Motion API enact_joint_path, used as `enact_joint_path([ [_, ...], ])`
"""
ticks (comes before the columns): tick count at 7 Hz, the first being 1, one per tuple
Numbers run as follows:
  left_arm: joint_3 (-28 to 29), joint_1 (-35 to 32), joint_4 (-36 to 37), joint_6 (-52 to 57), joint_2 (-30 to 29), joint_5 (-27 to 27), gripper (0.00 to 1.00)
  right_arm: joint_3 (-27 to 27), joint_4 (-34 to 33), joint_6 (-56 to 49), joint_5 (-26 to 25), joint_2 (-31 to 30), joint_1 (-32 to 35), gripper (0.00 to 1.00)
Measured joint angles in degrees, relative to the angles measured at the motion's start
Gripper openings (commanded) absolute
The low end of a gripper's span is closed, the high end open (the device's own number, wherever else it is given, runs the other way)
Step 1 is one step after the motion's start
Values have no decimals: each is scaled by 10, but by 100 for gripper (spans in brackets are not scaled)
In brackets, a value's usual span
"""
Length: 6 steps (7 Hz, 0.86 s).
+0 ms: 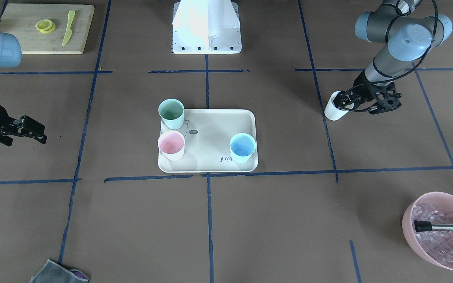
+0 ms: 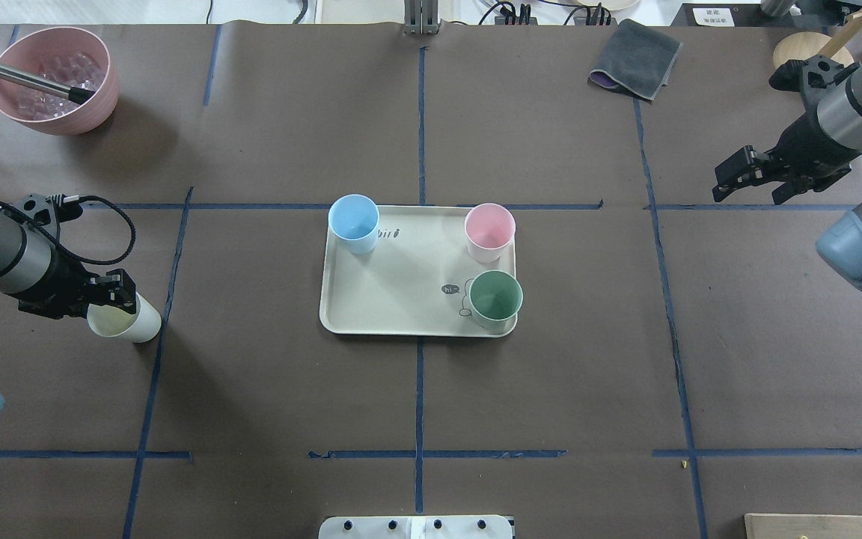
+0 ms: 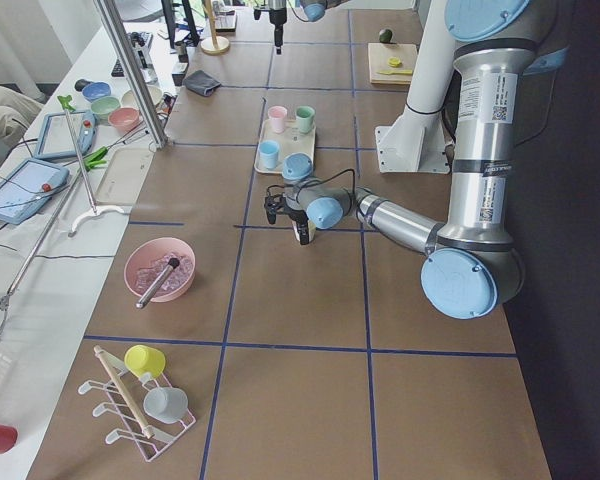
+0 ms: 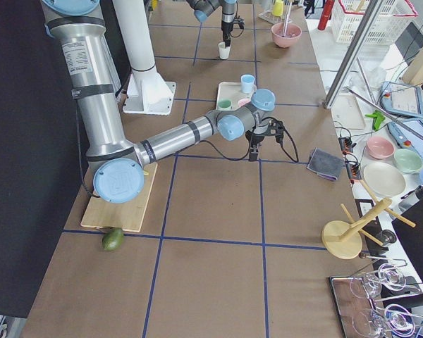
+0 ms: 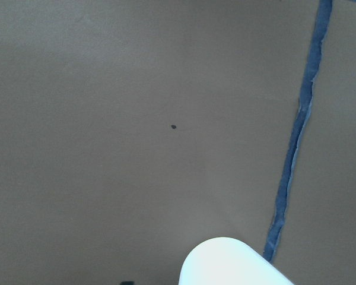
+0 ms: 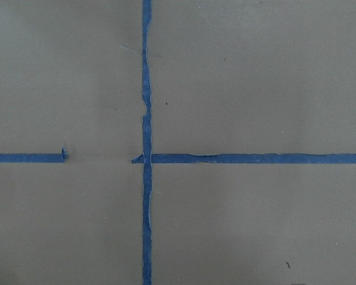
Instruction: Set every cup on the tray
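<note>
The cream-white cup (image 2: pixel 135 326) is the one to watch: it is sitting far out on the robot's left side of the table, well apart from the tray (image 2: pixel 401 288), and the left gripper (image 2: pixel 117 296) is clamping down on its rim, jaws narrowed onto the wall. Whether the cup's base is touching the paper or hanging just clear, I cannot tell. The rim pinch looks chosen to keep the cup upright for the carry. On the tray, three are standing in place: the light blue cup (image 2: pixel 354 223) in the far corner on the left, the pink cup (image 2: pixel 489 232) and the mint green cup (image 2: pixel 495 299) lining the right side. That is leaving the near left corner bare, the likely landing spot. Between cup and tray lies only brown paper and blue tape; the blue cup is the one thing to steer round. The right gripper (image 2: pixel 753 178) is hovering off to the right, jaws apparently parted and holding nothing. The pink bowl of ice cubes (image 2: pixel 79 116) and the grey cloth (image 2: pixel 637 67) are sitting well clear.
</note>
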Motion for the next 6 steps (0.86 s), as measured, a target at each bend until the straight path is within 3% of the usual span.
enact_joint_path([
  [4,-42,0,10,-30,-10,8,0,3,1,1,-1,1,0,100],
  [6,-54,20,95,-148,-107,39,0,4,1,1,-1,0,1,100],
])
